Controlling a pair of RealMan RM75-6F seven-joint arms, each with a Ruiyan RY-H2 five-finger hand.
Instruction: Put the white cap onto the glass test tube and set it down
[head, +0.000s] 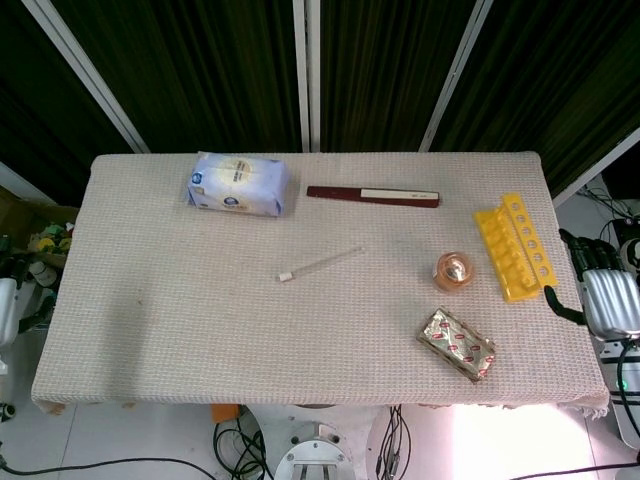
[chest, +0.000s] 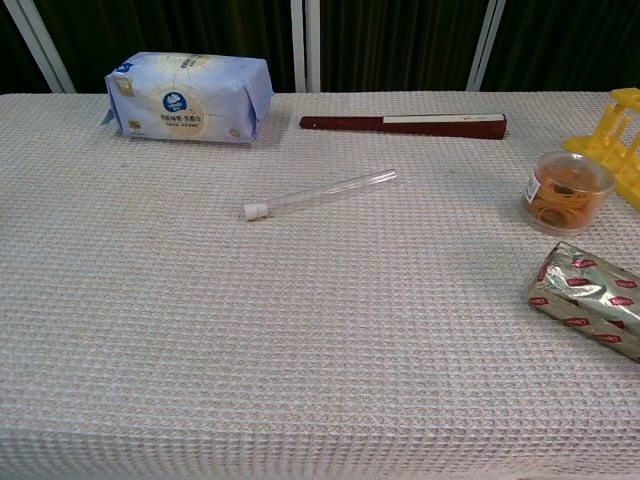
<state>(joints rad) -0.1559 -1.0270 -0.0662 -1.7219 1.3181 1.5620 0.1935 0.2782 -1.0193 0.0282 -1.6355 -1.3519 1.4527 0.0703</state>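
Observation:
The glass test tube lies on its side near the middle of the cloth-covered table, with the white cap on its left end. The chest view shows the same tube and cap lying flat, with no hand near them. My right hand is off the table's right edge, its dark fingers apart and nothing in it. Only a sliver of my left hand shows at the left edge of the head view, and its dark fingers are in view.
A blue-white tissue pack and a long dark red bar lie at the back. A yellow tube rack, a small orange jar and a foil packet are on the right.

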